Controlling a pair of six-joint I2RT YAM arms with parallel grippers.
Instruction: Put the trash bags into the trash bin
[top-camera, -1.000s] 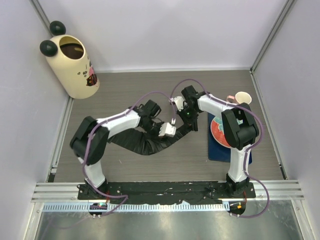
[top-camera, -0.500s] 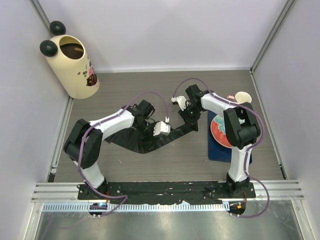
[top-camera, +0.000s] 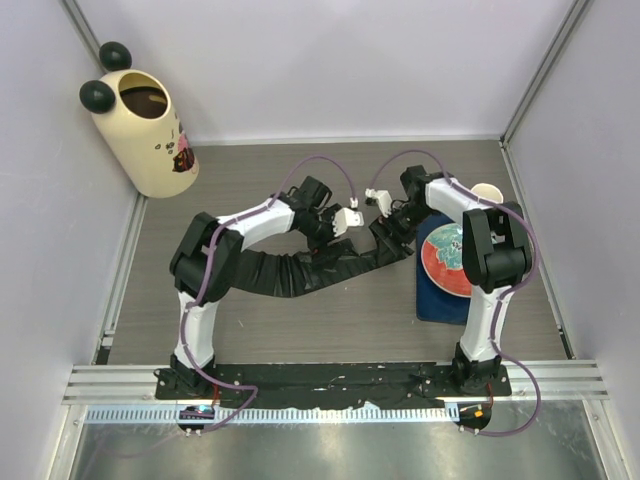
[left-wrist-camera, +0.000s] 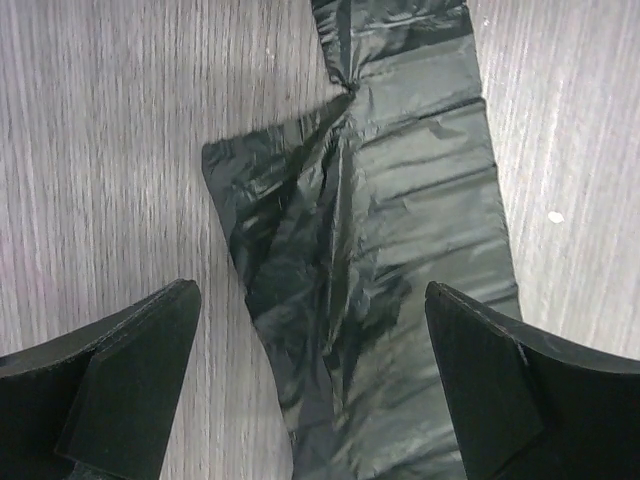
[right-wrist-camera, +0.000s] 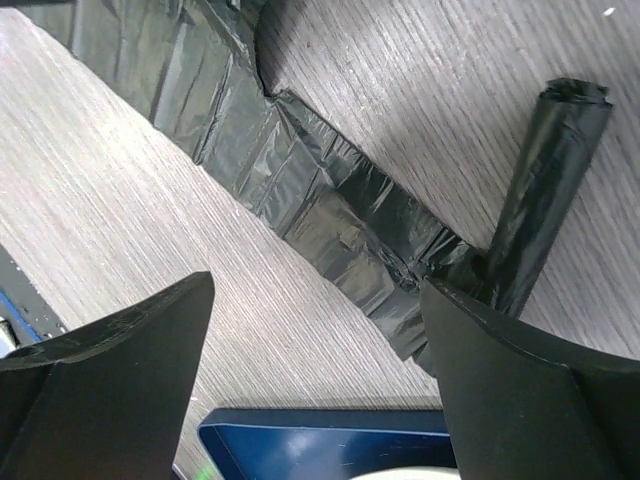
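1. Since a second ago both arms have shifted, and the thin, glossy black plastic trash bag (top-camera: 300, 272) now lies drawn into a longer strip across the mid tabletop (top-camera: 300, 330).
2. The left gripper (top-camera: 347, 218) hangs above the strip, its fingers (left-wrist-camera: 130, 380) spread wide and empty. The right gripper (top-camera: 379, 203), just to its right, is equally agape over the bag's rolled end (right-wrist-camera: 545, 180).
3. The film looks light, floppy and slippery. A pinch on a bunched fold or on the roll would probably hold better than one on flat sheet.
4. The tall cream trash bin (top-camera: 150, 130), with black ball ears, stands well apart at far left.
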